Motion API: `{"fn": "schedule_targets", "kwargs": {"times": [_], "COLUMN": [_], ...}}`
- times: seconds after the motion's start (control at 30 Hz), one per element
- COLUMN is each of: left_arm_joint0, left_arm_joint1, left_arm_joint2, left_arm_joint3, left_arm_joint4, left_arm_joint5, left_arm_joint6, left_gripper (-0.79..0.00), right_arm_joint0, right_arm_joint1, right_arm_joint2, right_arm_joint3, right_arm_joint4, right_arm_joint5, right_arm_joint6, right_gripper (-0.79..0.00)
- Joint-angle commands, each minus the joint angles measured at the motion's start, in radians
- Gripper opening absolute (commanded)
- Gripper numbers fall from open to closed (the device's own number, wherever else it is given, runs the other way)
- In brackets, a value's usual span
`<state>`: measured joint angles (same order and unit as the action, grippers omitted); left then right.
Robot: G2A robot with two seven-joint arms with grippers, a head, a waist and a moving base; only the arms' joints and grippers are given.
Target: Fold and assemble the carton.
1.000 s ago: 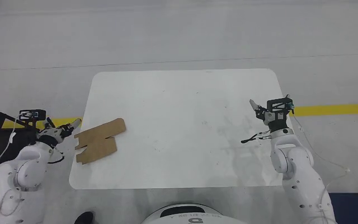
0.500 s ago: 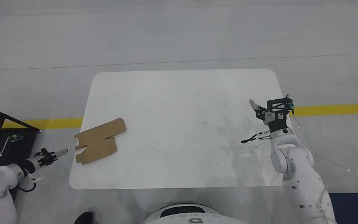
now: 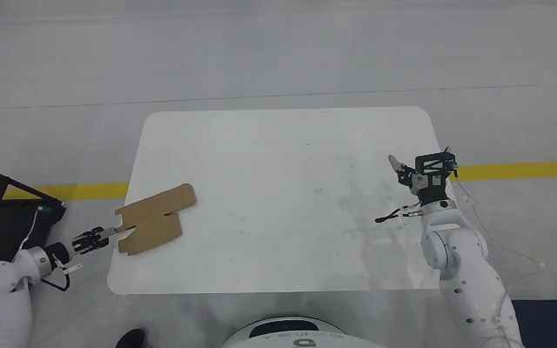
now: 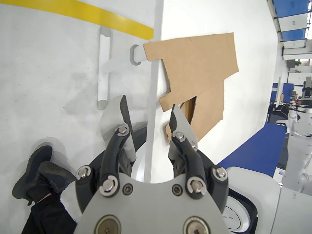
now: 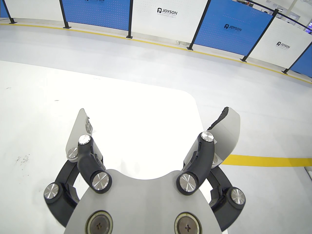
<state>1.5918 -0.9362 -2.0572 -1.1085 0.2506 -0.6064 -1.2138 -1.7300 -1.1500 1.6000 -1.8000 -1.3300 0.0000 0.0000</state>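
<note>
Top view, carton [image 3: 155,217]: flat brown cardboard blank, unfolded, lying at 8 o'clock on the bench [image 3: 287,174]; its outer end slightly overhangs the bench's 9 o'clock edge.
Left gripper [image 3: 109,233]: just off the bench edge at 8 o'clock, pointed at the carton's overhanging end. In the left wrist view the jaws are partly open and astride the bench edge. One of the fingers [image 4: 179,122] overlaps a carton corner; nothing is clamped, and contact cannot be told.
Right gripper [image 3: 416,155]: over the bench at 3 o'clock, well apart from the carton; jaws spread wide, empty.
</note>
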Motion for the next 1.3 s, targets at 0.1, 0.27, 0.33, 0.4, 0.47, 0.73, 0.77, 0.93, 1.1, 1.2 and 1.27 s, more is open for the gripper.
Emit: {"fn": "schedule_targets", "kwargs": {"times": [0.1, 0.27, 0.33, 0.4, 0.47, 0.73, 0.77, 0.93, 1.1, 1.2, 1.27], "left_arm_joint0": [-0.003, 0.008, 0.01, 0.012, 0.012, -0.003, -0.006, -0.029, -0.052, -0.064, -0.071], "left_arm_joint1": [0.03, 0.061, 0.071, 0.081, 0.09, 0.119, 0.121, 0.129, 0.134, 0.136, 0.138], "left_arm_joint2": [0.042, 0.083, 0.101, 0.118, 0.133, 0.175, 0.181, 0.216, 0.245, 0.253, 0.255], "left_arm_joint3": [0.014, 0.013, 0.018, 0.023, 0.031, 0.065, 0.069, 0.086, 0.103, 0.115, 0.122], "left_arm_joint4": [-0.13, -0.204, -0.231, -0.236, -0.238, -0.241, -0.243, -0.235, -0.212, -0.207, -0.203], "left_arm_joint5": [0.025, 0.033, 0.035, 0.03, 0.022, -0.005, -0.007, -0.012, -0.026, -0.028, -0.027], "left_arm_joint6": [-0.025, -0.033, -0.035, -0.03, -0.022, 0.006, 0.007, 0.013, 0.026, 0.031, 0.036], "left_gripper": [-0.449, -0.465, -0.471, -0.474, -0.474, -0.48, -0.489, -0.514, -0.526, -0.548, -0.576], "right_arm_joint0": [0.0, 0.0, 0.0, 0.0, 0.0, 0.0, 0.0, 0.0, 0.0, 0.0, 0.0], "right_arm_joint1": [0.0, 0.0, 0.0, 0.0, 0.0, 0.0, 0.0, 0.0, 0.0, 0.0, 0.0], "right_arm_joint2": [0.0, 0.0, 0.0, 0.0, 0.0, 0.0, 0.0, 0.0, 0.0, 0.0, 0.0], "right_arm_joint3": [0.0, 0.0, 0.0, 0.0, 0.0, 0.0, 0.0, 0.0, 0.0, 0.0, 0.0], "right_arm_joint4": [0.0, 0.0, 0.0, 0.0, 0.0, 0.0, 0.0, 0.0, 0.0, 0.0, 0.0], "right_arm_joint5": [0.0, 0.0, 0.0, 0.0, 0.0, 0.0, 0.0, 0.0, 0.0, 0.0, 0.0], "right_arm_joint6": [0.0, 0.0, 0.0, 0.0, 0.0, 0.0, 0.0, 0.0, 0.0, 0.0, 0.0], "right_gripper": [0.0, 0.0, 0.0, 0.0, 0.0, 0.0, 0.0, 0.0, 0.0, 0.0, 0.0]}}
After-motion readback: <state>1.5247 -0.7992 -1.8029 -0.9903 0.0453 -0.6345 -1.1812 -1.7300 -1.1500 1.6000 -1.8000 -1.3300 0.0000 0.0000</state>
